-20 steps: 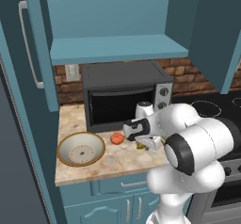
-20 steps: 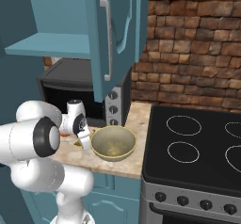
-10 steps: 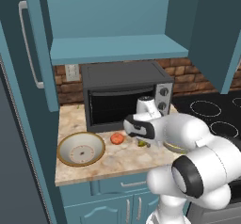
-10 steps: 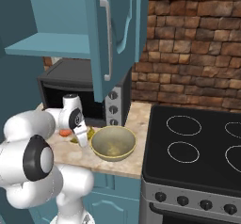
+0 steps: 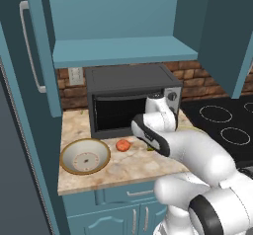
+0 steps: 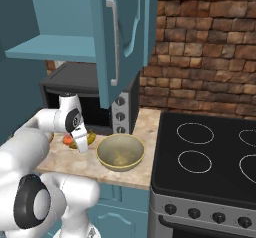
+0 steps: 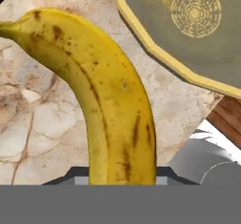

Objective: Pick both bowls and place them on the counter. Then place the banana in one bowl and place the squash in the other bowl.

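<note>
The yellow banana [image 7: 110, 100] is held just off the counter [image 7: 37, 124] and runs down between my gripper's [image 7: 122, 177] two dark tips, which are closed on either side of it. In the right base view the gripper [image 6: 82, 143] is low with the banana [image 6: 90, 139], between the squash [image 6: 67, 140] and the deeper tan-olive bowl [image 6: 120, 152]. That bowl's [image 7: 188, 25] yellow rim fills the hand view's upper right. The wide shallow bowl [image 5: 85, 156] sits empty on the counter [image 5: 113, 172] at the left, with the red-orange squash [image 5: 123, 145] to its right.
A black microwave [image 5: 129, 98] stands at the back of the counter, close behind my hand. An open teal cabinet door [image 6: 125, 37] hangs above. The black stovetop [image 6: 210, 152] lies to the right. The counter's front edge is near the bowls.
The arm has swung and the hand has risen with the banana. The bowls and squash have stayed in place.
</note>
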